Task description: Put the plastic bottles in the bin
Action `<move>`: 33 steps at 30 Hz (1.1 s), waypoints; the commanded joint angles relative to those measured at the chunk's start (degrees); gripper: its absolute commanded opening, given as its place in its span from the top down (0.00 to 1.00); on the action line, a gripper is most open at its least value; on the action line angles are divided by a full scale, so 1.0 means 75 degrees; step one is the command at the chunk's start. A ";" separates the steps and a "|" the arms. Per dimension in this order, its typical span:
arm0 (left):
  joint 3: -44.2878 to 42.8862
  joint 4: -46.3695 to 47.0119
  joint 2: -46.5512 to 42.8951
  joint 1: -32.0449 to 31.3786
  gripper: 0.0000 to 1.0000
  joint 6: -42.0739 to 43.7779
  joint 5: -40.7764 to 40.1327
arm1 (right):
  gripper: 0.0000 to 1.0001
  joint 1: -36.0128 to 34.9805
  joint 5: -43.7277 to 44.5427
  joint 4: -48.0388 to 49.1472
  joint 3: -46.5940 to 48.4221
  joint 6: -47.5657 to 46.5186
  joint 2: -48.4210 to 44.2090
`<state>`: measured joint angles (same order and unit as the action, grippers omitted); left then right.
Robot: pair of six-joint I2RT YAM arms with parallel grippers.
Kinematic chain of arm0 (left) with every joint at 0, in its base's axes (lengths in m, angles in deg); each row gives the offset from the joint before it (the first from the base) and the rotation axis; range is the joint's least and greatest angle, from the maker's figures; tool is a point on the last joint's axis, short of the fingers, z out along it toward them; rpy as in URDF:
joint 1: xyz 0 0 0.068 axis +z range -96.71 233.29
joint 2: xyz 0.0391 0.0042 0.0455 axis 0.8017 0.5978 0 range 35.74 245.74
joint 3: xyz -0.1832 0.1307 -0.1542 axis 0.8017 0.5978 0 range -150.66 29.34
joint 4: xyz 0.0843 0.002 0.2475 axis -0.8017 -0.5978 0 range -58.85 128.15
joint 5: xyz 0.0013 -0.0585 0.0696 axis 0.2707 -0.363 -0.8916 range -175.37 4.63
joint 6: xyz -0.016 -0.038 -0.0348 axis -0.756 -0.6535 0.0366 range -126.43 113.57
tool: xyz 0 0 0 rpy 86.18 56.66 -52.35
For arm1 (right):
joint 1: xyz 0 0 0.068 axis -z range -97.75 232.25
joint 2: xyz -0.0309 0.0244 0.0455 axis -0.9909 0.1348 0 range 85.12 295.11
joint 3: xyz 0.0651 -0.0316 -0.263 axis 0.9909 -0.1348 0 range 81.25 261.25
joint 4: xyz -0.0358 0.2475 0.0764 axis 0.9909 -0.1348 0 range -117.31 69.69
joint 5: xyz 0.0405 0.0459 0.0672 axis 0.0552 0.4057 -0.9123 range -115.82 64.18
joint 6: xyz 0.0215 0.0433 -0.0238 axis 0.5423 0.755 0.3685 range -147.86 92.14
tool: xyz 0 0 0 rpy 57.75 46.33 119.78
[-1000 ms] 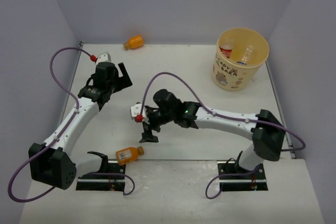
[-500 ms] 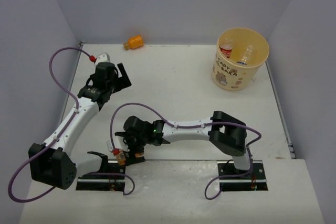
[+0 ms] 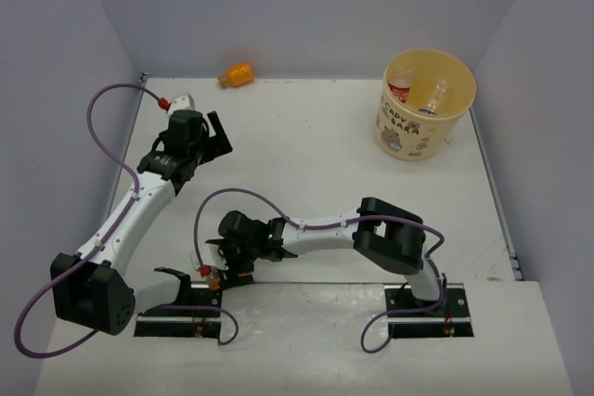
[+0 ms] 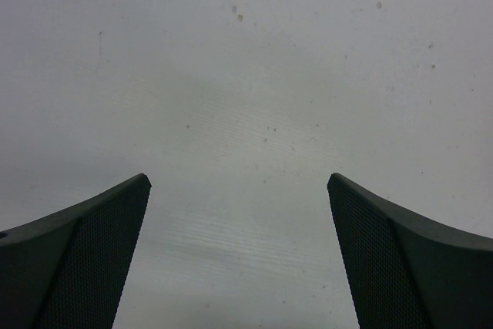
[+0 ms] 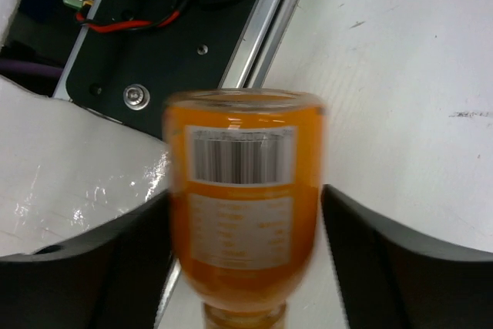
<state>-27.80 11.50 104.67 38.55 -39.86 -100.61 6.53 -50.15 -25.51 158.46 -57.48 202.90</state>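
Looking from above, the right gripper (image 3: 230, 268) hides most of the near orange bottle (image 3: 214, 276); only a sliver of orange peeks out at the table's (image 3: 316, 146) front edge, beside the left arm's base plate (image 3: 176, 324). A second orange bottle (image 3: 238, 73) lies against the far wall, with open table between. Inside the bin (image 3: 408, 141), at the far right corner, two clear bottles show, one red-labelled (image 3: 400, 86), one plain (image 3: 434, 96). The left gripper (image 3: 212, 129) hangs over the far left part, jaws spread.

On the left wrist, two dark fingers, cut off at the bottom corners, stand wide apart over bare, speckled table.

On the right wrist, the orange bottle fills the centre, blurred, its barcode label facing up and its neck cut off below. A dark finger (image 5: 100, 267) flanks it closely on each side; whether they pinch it I cannot tell. Beyond lie a metal rail (image 5: 269, 21) and wiring.
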 commanded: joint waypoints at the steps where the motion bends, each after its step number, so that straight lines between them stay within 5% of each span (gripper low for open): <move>1: -0.0222 0.0179 -0.0156 0.0067 0.00 0.0065 -0.0112 | 0.33 -0.0040 0.0282 0.0891 -0.0313 0.0054 -0.0460; 2: -0.0233 0.0179 -0.0168 0.0067 0.00 0.0086 -0.0112 | 0.53 -0.0040 0.0316 0.1100 -0.0456 0.0118 -0.0581; 4: -0.0256 0.0180 -0.0191 0.0067 0.00 0.0112 -0.0110 | 0.66 -0.0040 0.0364 0.1320 -0.0636 0.0201 -0.0698; 13: -0.0495 0.0590 -0.0140 0.0067 0.00 0.0512 0.0276 | 0.75 0.0561 0.1016 0.1477 -0.1391 0.1232 -0.2424; 22: -0.1473 0.1162 0.0324 0.0067 0.00 0.1410 0.0766 | 0.76 0.3748 0.2771 0.1398 -0.1998 0.2917 -0.5401; 33: -0.2174 0.2232 0.1230 0.0068 0.00 0.3449 0.2750 | 0.74 0.7874 0.4621 0.0177 0.0184 0.5484 -0.5096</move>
<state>-40.90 22.69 111.48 38.66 -22.59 -86.74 60.15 -21.37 -21.40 154.39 -25.17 162.86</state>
